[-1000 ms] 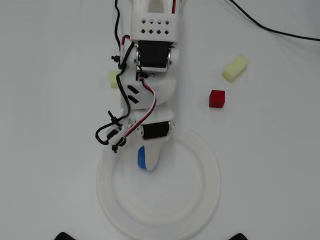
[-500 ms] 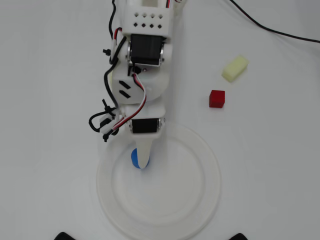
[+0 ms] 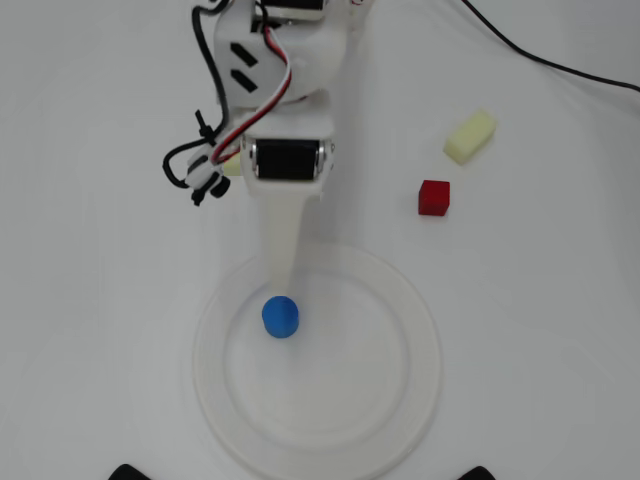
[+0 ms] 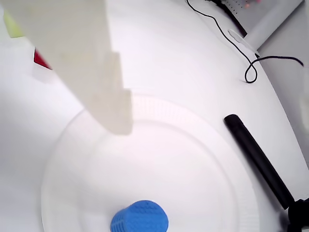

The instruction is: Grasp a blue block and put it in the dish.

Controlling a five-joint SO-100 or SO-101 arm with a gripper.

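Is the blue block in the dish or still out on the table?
In: the blue block sits inside the dish, clear of the gripper.

- No text, label, brand, number or sign could be read in the overhead view or the wrist view.
- Every surface in sight was plain and unmarked.

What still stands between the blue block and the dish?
Nothing visible does. The blue block already sits upright inside the dish, in its flat middle left of centre in the overhead view. The gripper is above it, apart from it. The red cube lies outside the dish.
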